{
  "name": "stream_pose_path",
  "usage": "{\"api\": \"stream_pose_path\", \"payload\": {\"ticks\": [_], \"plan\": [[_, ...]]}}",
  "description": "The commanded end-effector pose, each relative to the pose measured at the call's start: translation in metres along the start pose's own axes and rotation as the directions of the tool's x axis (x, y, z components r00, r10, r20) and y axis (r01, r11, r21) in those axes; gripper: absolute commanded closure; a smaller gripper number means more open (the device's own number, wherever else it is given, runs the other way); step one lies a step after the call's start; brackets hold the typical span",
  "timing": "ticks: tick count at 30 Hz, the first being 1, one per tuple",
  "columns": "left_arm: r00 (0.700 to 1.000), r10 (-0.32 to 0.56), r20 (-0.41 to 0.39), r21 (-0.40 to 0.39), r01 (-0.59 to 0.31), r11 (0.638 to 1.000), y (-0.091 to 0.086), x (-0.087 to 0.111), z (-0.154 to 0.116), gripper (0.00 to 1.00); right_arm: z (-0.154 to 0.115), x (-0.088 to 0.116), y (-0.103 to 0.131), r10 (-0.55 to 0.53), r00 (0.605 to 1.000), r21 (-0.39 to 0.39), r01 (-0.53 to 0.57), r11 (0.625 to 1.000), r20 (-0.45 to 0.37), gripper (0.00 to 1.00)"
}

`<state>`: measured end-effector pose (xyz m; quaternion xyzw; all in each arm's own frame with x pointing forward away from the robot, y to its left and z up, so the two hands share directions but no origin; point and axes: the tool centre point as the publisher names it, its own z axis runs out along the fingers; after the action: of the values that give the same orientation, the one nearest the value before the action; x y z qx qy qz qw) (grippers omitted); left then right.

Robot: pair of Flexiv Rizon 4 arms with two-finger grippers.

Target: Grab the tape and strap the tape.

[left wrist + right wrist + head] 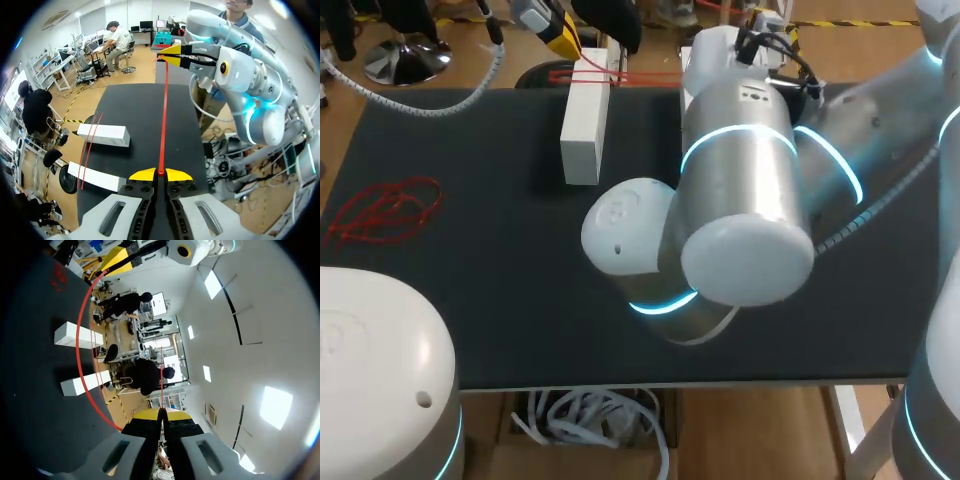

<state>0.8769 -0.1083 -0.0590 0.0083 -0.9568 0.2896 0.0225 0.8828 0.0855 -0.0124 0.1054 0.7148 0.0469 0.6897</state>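
- Left jaws: clenched on the tape [163, 115]. In the left wrist view the yellow fingertips [143, 174] meet on the red strand.
- Right jaws: clenched on the same tape at its other end. In the right wrist view the tips are pressed together and the strand comes out between them.
- The tape runs unbroken from one pair of jaws to the other. It is held in the air above the desk [500, 300], along the far edge, and touches nothing.
- Two white blocks [102, 134] [95, 176] lie side by side near one edge. Thin red strands [89, 145] cross both tops.
- A loose red tangle [385, 210] lies by the desk's left edge, well apart from both arms.
- Step, as I judge it: the grab is done and the strapping is in hand.
- Next move, as I judge it: carry the strand over the blocks and lower it across them. Both arms should travel together, so the tension holds and neither end slips free.
- Containers: I see none on the desk. The blocks only bear the strands.
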Motion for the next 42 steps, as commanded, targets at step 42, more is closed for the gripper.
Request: {"api": "stream_pose_path", "payload": {"ticks": [42], "plan": [[1.000, -0.002, -0.001, -0.003, 0.002, 1.000, 0.000, 0.001, -0.001, 1.00, 0.001, 0.004, 0.024, 0.038, 0.997, -0.091, -0.044, 0.995, -0.065, 1.00]]}}
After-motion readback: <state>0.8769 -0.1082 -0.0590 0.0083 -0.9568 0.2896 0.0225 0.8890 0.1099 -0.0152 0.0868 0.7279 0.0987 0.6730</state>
